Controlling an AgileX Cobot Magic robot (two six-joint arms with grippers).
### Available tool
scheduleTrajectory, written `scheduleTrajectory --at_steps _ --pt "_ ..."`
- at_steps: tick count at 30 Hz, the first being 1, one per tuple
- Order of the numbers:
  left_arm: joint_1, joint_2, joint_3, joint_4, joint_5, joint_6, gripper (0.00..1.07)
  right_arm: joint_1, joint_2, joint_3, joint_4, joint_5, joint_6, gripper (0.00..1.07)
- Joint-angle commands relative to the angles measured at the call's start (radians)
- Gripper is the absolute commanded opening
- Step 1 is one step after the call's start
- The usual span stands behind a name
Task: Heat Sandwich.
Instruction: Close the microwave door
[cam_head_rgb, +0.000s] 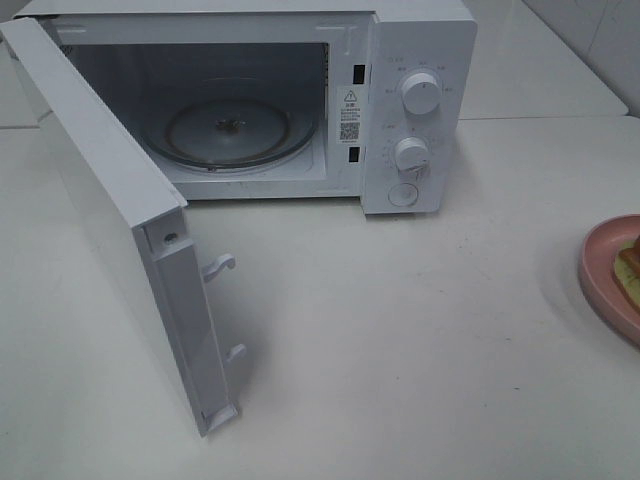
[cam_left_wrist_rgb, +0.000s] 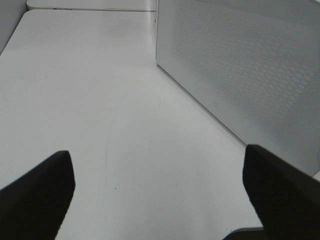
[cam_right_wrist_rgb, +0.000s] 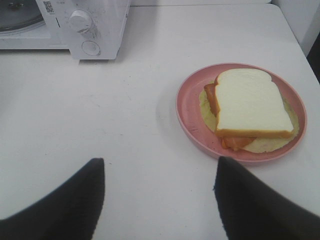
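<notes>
The sandwich, white bread with a tan crust and orange and pale filling, lies on a round pink plate. From high up only a sliver of the sandwich and the plate shows at the right edge. My right gripper is open and empty, a short way back from the plate over bare table. The white microwave stands at the back, its door swung wide to the left and its glass turntable bare. My left gripper is open, empty, and beside the door's outer face. Neither gripper shows in the high view.
The open door juts forward over the left part of the white table, with two latch hooks on its free edge. Two knobs and a round button sit on the microwave's right panel. A second table lies behind at the right.
</notes>
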Motion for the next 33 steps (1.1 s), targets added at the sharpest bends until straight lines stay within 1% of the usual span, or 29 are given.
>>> scheduleTrajectory --at_steps 1,33 --pt "-0.005 -0.016 0.001 -0.006 -0.015 -0.003 0.84 0.001 -0.026 0.002 -0.002 -0.005 -0.008 0.63" --pt "-0.005 -0.016 0.001 -0.006 -0.015 -0.003 0.84 0.001 -0.026 0.002 -0.002 -0.005 -0.008 0.63"
